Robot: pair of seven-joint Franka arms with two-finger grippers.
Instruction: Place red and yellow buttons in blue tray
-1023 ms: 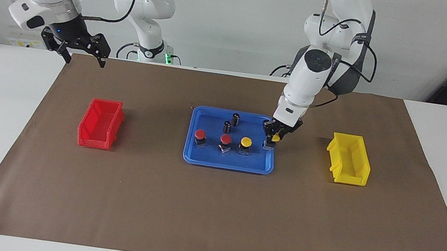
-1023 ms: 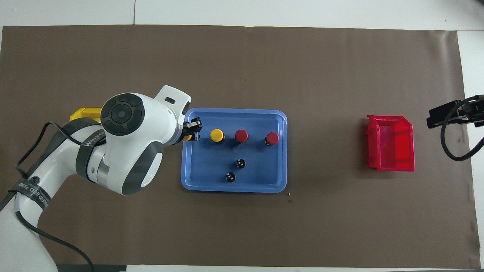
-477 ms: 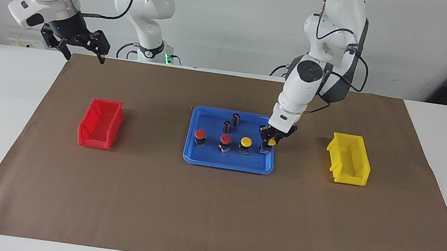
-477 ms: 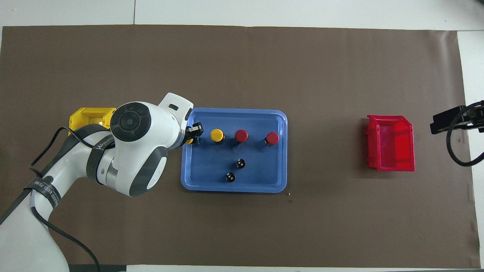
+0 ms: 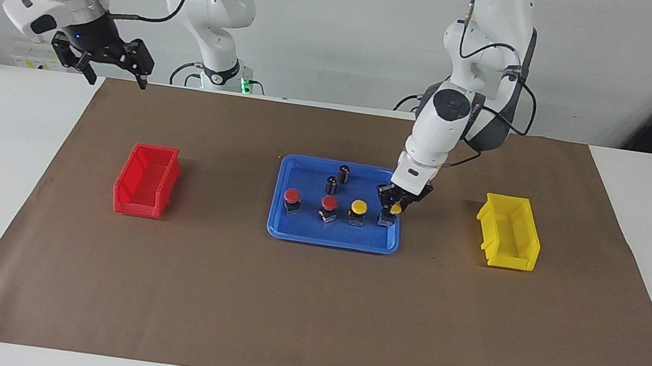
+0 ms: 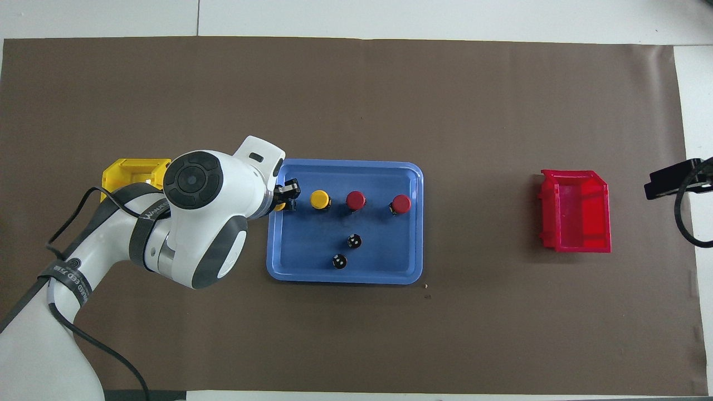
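Observation:
The blue tray [image 5: 301,231] [image 6: 306,267] lies mid-table. In it stand two red buttons [image 5: 292,195] [image 5: 329,203] [image 6: 400,204] [image 6: 356,199] and a yellow button [image 5: 359,207] [image 6: 319,199] in a row. My left gripper [image 5: 393,207] [image 6: 287,197] is shut on a second yellow button [image 5: 396,207] [image 6: 280,206], tilted, at the tray's end toward the left arm, its dark base low at the tray floor just inside the rim. My right gripper [image 5: 101,60] [image 6: 677,178] is open and empty, raised over the table's edge at the right arm's end.
Two dark capless cylinders [image 5: 343,173] [image 5: 331,184] [image 6: 353,240] [image 6: 339,260] stand in the tray, nearer to the robots than the buttons. A red bin [image 5: 147,180] [image 6: 576,211] sits toward the right arm's end, a yellow bin [image 5: 508,232] [image 6: 131,170] toward the left arm's end.
My left gripper has carried the yellow button lower by the tray's rim. My right gripper has drawn up and outward toward its end of the table.

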